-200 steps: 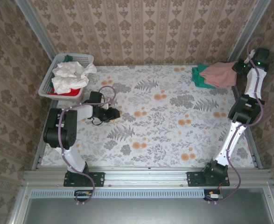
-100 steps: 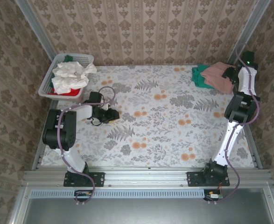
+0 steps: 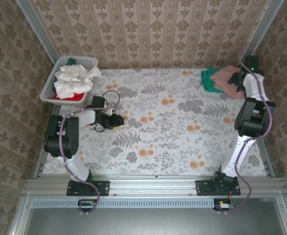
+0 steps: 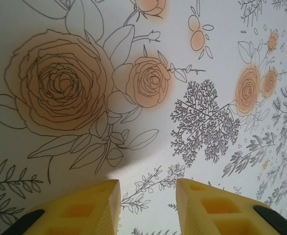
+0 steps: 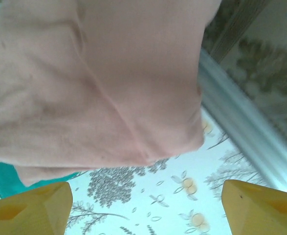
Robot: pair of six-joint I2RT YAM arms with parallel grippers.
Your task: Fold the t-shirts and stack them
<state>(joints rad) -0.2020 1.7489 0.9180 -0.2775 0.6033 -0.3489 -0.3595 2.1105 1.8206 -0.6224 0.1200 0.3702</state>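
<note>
Floral worktop [image 3: 172, 127]: your right claw [image 5: 145, 203] gapes empty by the pink t-shirt [image 5: 109, 73] atop the teal t-shirt [image 5: 1, 178]; left claw [image 4: 147, 196] half-open, empty.

Left arm folded low at left-centre of the overhead frame, left gripper [image 3: 115, 121] pointing right. I see its yellow fingers [image 4: 84, 208] parted by a narrow gap. Right arm stretched up the right edge, right gripper [image 3: 238, 81] at upper right, fingers [image 5: 26, 208] spread wide.

pink t-shirt [image 3: 226, 78]: folded, atop teal t-shirt [image 3: 209, 82], far-right corner | white t-shirts [image 3: 72, 78]: crumpled over red t-shirt [image 3: 74, 97], in basket [image 3: 49, 87]
</note>
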